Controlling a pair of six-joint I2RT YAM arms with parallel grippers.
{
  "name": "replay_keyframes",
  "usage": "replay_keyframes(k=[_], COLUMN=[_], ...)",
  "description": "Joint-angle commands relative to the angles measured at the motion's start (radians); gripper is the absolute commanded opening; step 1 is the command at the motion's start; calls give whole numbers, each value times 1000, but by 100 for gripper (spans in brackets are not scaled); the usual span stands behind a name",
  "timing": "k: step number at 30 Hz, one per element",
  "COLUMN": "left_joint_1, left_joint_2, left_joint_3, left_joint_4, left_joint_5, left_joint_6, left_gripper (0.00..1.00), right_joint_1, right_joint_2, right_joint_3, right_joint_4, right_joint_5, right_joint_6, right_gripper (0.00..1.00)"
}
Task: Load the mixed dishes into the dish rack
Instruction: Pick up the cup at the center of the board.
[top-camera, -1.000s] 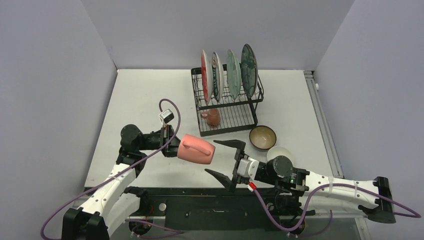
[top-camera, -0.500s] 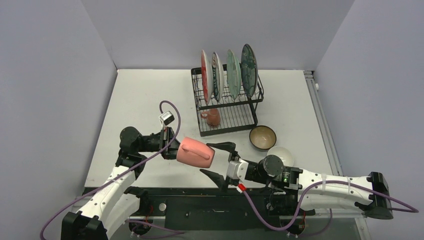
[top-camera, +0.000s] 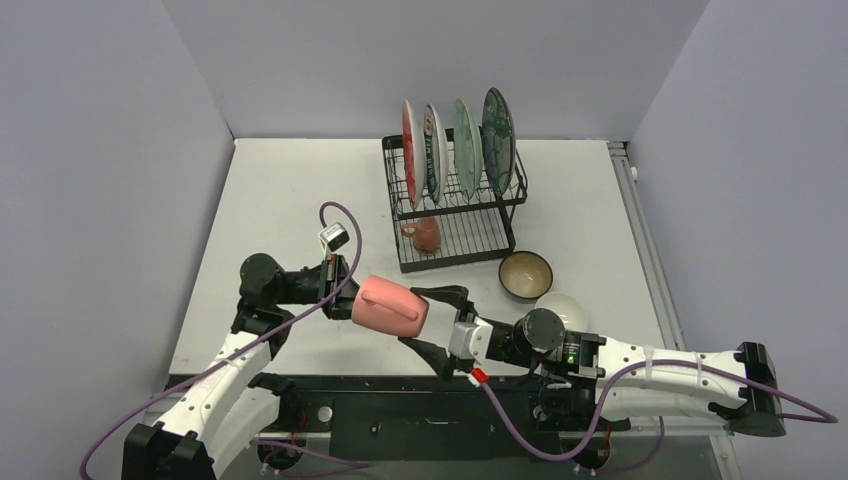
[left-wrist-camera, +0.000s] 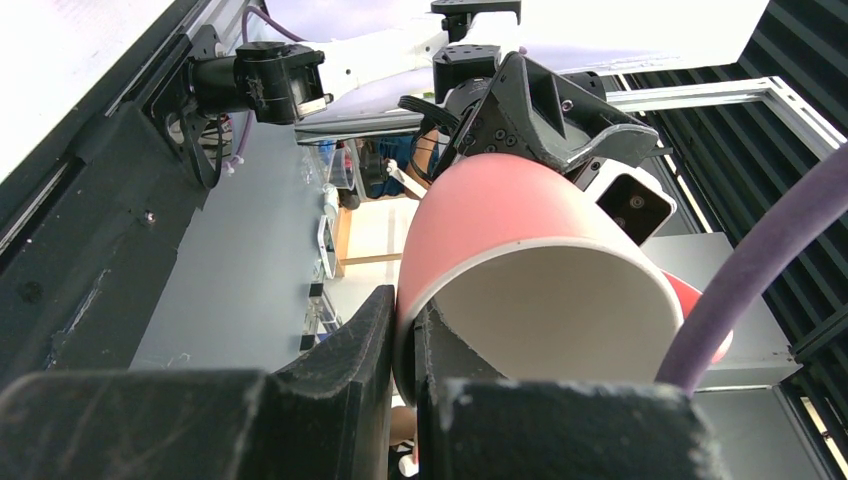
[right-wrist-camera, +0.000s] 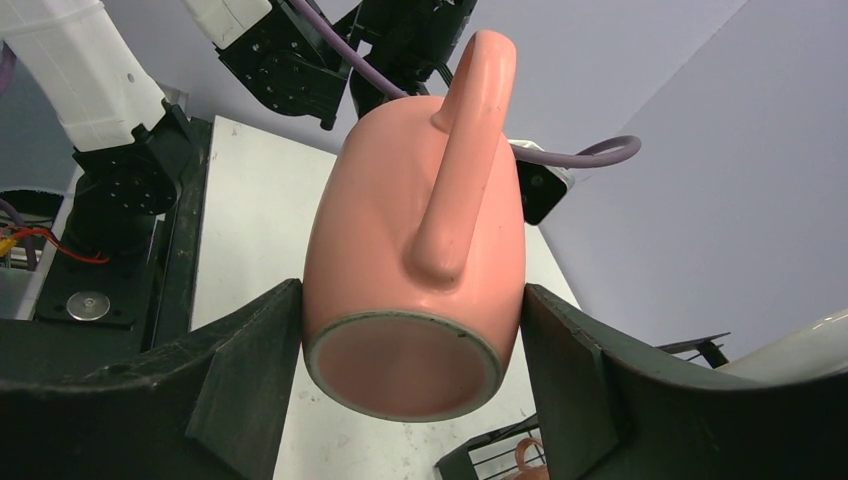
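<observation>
From above, the pink mug (top-camera: 390, 305) hangs sideways over the table's near edge, well apart from the dish rack (top-camera: 460, 240), between the left gripper (top-camera: 343, 290) and the right gripper (top-camera: 415, 318); the left wrist view shows the left gripper clenched on its rim. In the right wrist view the jaws flank its base; whether they grasp it, I cannot tell.

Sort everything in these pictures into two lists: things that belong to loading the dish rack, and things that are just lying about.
Belongs to the job: pink mug, dish rack, four plates standing in it, small mug on its tray, brown bowl, white bowl.

Just lying about: purple cable, black rail at the near edge of the table.
</observation>
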Motion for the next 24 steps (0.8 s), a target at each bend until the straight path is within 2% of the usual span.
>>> replay_keyframes(k=[1,4,8,10,18,24], left_joint_1=[-4,-5,-4,-4,-3,-3], left_joint_2=[-13,-13,-23,-25,-17,-15], left_joint_3=[26,32,68,81,87,94], left_joint_4=[31,-7,-138,-200,-255,-310], left_joint_5=[-13,-14,-18,-18,-20,-23], left_joint_6=[18,48,145,191,236,290], left_gripper=[0,4,24,28,39,43], right_joint_1=[16,18,18,17,17,17], right_joint_2=[25,22,2,-9,-46,-87], right_joint_3=[56,57,41,35,26,9], right_joint_4=[-18,-26,-14,-11,-21,-35], right_joint_5=[-13,0,18,24,60,92], right_joint_6=[-13,-17,-19,-19,-14,-11], right_gripper=[18,0,0,0,0,0])
